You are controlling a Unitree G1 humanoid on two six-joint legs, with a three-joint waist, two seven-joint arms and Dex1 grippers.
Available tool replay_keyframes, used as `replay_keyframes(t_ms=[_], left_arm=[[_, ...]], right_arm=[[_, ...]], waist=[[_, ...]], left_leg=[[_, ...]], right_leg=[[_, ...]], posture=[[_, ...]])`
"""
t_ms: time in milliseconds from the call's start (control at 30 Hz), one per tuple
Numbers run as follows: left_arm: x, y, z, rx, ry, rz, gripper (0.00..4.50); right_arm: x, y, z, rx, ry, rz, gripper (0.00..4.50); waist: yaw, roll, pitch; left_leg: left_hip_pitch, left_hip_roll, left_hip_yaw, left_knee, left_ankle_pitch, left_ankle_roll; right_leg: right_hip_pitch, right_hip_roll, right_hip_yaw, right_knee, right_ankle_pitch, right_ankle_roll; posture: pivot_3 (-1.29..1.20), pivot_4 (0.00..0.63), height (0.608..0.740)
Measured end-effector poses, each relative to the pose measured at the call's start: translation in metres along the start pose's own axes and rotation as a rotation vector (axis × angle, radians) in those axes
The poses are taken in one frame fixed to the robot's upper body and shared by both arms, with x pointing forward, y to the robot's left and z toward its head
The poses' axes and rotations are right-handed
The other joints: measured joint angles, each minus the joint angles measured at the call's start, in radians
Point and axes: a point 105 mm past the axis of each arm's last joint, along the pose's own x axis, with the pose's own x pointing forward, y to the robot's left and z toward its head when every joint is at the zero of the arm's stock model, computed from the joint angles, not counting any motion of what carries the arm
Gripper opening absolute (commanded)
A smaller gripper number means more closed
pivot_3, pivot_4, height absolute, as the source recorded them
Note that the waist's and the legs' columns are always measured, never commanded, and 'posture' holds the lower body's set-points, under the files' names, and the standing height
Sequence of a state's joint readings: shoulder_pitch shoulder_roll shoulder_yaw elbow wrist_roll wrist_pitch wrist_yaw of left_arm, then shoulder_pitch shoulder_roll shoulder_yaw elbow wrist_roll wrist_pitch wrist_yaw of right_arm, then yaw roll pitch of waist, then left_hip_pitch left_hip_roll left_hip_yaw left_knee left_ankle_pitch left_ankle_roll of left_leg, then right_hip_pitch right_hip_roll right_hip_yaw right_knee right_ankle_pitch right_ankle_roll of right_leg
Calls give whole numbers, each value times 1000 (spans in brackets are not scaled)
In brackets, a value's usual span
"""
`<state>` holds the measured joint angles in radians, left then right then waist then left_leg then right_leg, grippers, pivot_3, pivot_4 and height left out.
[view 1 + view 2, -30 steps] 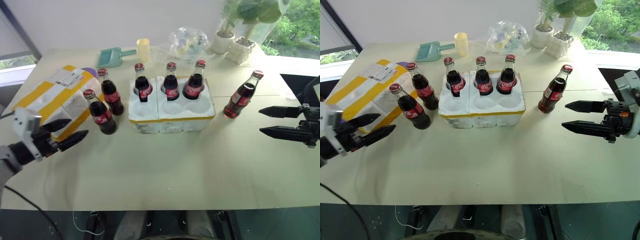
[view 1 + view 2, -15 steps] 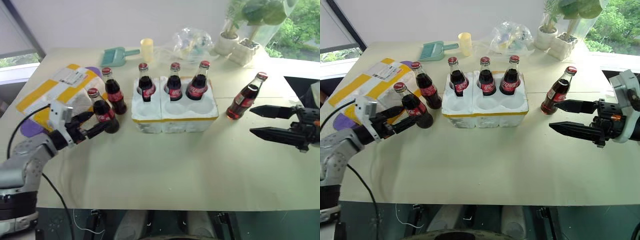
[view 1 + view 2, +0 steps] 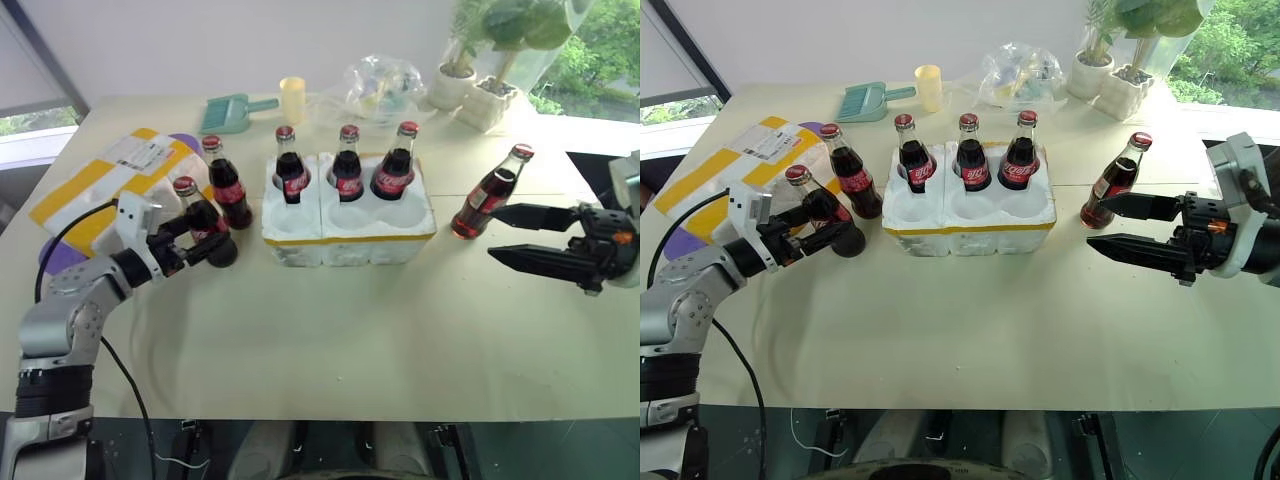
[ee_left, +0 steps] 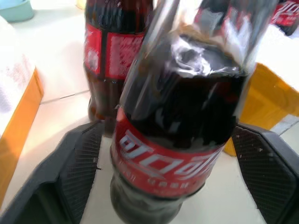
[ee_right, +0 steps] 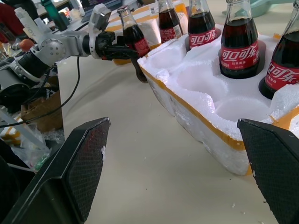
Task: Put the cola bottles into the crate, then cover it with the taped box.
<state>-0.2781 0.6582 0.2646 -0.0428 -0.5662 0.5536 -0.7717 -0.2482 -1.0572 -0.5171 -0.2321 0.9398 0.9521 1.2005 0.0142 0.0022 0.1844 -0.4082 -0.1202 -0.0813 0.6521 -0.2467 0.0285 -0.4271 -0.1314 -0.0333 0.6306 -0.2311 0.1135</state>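
L gripper: jaws straddle a loose bottle beside the box, not visibly clamped. R gripper: jaws wide, empty, near another bottle. Crate mid-surface, three bottles in back wells.

Our left gripper reaches forward and toward the right on a bent arm, its two black fingers set either side of a bottle, with gaps visible. Our right gripper points level toward the left, fingers spread wide and holding nothing.
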Motion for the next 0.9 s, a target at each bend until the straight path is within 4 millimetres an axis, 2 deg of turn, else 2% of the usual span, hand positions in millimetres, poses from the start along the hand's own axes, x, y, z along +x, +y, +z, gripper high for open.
replay_keyframes(t_ms=[100,233,333,400,433,533,633,767,900], left_arm=[[-4,-1,3,8,14,-15,2600],[-16,-13,5,14,94,-114,2600],[-25,-31,11,8,144,-247,2600],[-25,-44,27,6,143,-352,2600],[-22,-50,40,17,131,-398,2600],[-10,-74,94,106,16,-549,2600],[6,-95,127,122,-79,-671,2600],[37,-112,135,60,-104,-774,2600],[72,-120,135,89,-112,-787,2600]], right_arm=[[1,0,0,2,-7,0,4500],[2,0,0,4,-11,-2,4500],[2,1,-2,6,-4,-10,4500],[3,1,-3,8,-2,-14,4500],[3,0,-3,10,-1,-17,4500],[4,1,-6,13,1,-25,4500],[5,0,-8,15,3,-46,4500],[7,-1,-9,17,-3,-70,4500],[6,2,-11,20,-10,-87,4500]], waist=[[0,0,0],[0,-1,1],[-1,-4,2],[4,-5,3],[8,-7,4],[23,-9,5],[26,-9,5],[25,-10,6],[23,-10,6]], left_leg=[[0,0,0,0,0,0],[-1,0,0,0,-1,1],[-1,0,0,-1,-1,1],[-1,0,-1,0,0,0],[-2,0,-2,1,0,0],[-2,0,-2,3,0,0],[-2,0,-1,3,0,0],[-2,0,-1,3,0,0],[-2,0,-1,3,0,0]], right_leg=[[0,0,0,0,0,0],[0,0,0,0,0,0],[-1,0,0,0,0,0],[-1,0,0,0,0,0],[-1,1,0,0,0,0],[1,2,0,-1,0,-1],[1,3,0,0,2,1],[0,3,0,0,2,2],[0,2,0,0,2,2]], posture=[[0,150,740],[0,150,740],[0,150,740],[0,150,740],[0,150,740],[0,150,740],[0,150,740],[0,150,740],[0,150,740]])
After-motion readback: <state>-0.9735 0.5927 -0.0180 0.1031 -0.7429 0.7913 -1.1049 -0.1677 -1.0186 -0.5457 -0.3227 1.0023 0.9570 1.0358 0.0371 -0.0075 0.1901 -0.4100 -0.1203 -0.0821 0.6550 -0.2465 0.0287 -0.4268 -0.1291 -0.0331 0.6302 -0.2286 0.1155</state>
